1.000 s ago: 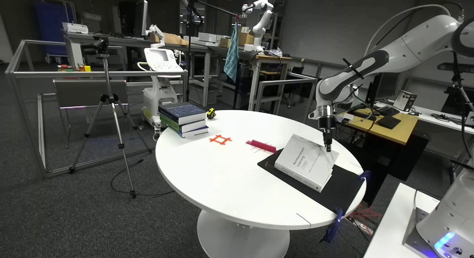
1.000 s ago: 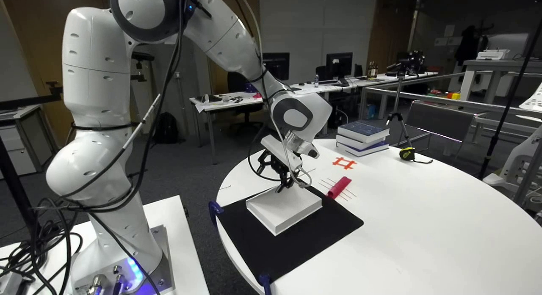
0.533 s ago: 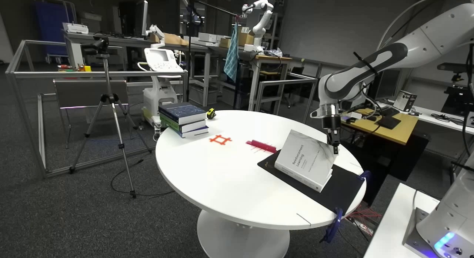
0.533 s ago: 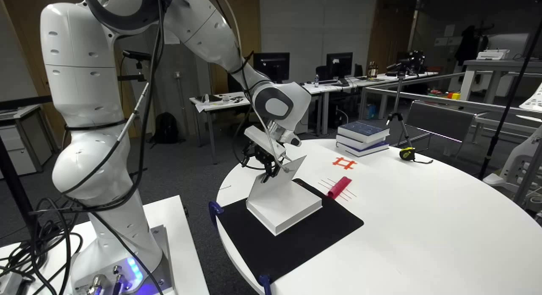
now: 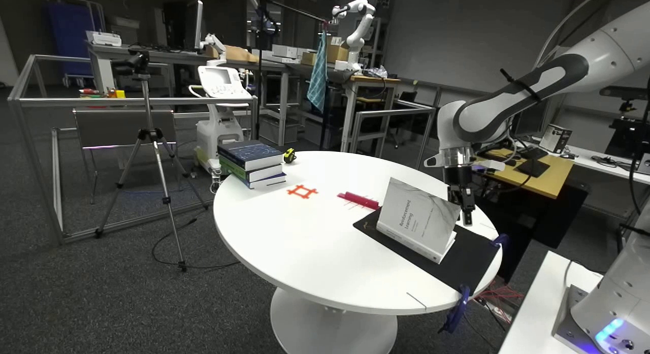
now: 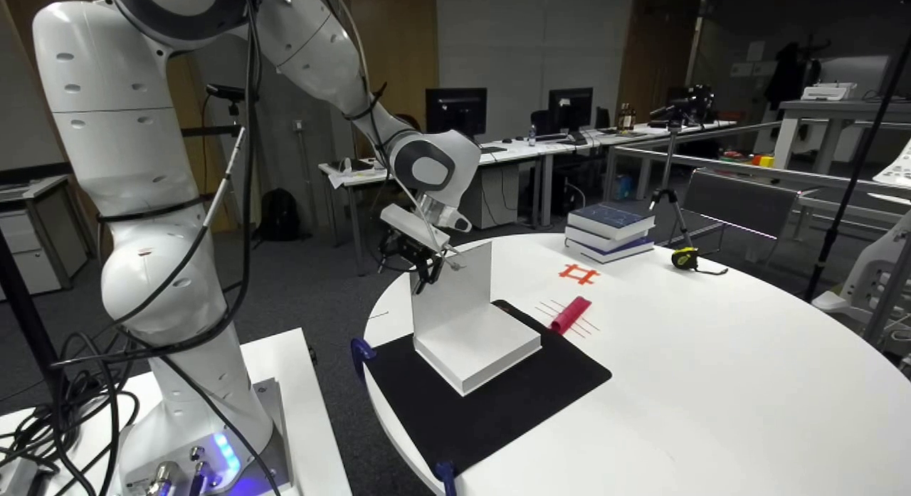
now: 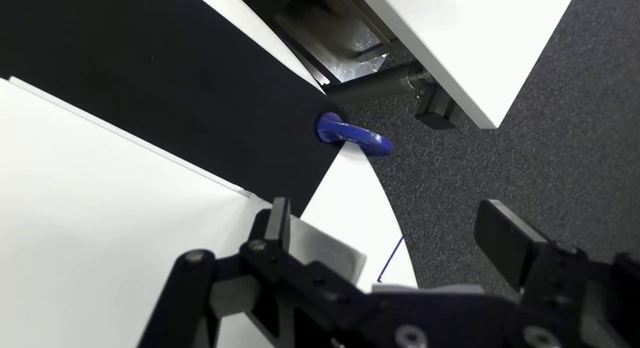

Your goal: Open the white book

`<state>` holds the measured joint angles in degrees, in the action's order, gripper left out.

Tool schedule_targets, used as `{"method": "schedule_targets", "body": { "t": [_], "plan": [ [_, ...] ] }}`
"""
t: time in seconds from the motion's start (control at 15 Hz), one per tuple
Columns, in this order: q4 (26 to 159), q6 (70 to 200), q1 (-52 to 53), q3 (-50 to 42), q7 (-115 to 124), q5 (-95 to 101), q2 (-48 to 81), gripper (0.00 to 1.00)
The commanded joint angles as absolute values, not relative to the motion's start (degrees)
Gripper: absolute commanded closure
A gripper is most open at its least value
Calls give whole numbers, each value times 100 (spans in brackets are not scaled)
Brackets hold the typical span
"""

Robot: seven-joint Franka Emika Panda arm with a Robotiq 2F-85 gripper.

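Observation:
The white book (image 5: pixel 419 212) lies on a black mat at the table's near-robot side. Its front cover stands raised at a steep angle in both exterior views; its inner face (image 6: pixel 455 279) and flat page block (image 6: pixel 480 346) show in an exterior view. My gripper (image 6: pixel 425 279) is at the raised cover's upper edge, on the page side, also seen partly behind the cover (image 5: pixel 463 209). In the wrist view the gripper (image 7: pixel 385 213) is open, fingers wide apart with nothing clamped. One finger overlaps the grey cover (image 7: pixel 325 245); whether it touches is unclear.
The black mat (image 6: pixel 527 393) is clamped by blue clips (image 7: pixel 355 136) at the round table's edge. A red tube (image 6: pixel 571 315), an orange frame (image 6: pixel 578 274), a stack of books (image 6: pixel 610 229) and a tape measure (image 6: pixel 685 258) sit farther across the table (image 6: pixel 712 368).
The book's front cover has swung up from nearly flat to a steep angle. My gripper has moved with it back toward the robot base. The page block and mat have stayed still.

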<state>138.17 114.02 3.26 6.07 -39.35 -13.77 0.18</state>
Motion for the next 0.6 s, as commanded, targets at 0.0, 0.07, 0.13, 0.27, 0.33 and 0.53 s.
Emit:
{"method": "schedule_targets", "body": {
  "t": [0.0, 0.07, 0.13, 0.27, 0.33, 0.53],
  "plan": [
    [14262, 11697, 557, 706, -3910, -1465, -402, 0],
    [14300, 11723, 611, 723, -3909, -1474, -435, 0],
    [14322, 11737, 662, 740, -3918, -1481, -453, 0],
    [14345, 11731, 737, 761, -3903, -1490, -488, 0],
    [14357, 11733, 770, 771, -3890, -1489, -505, 0],
    [14431, 11885, 855, 818, -3830, -1540, -553, 0]
  ]
}}
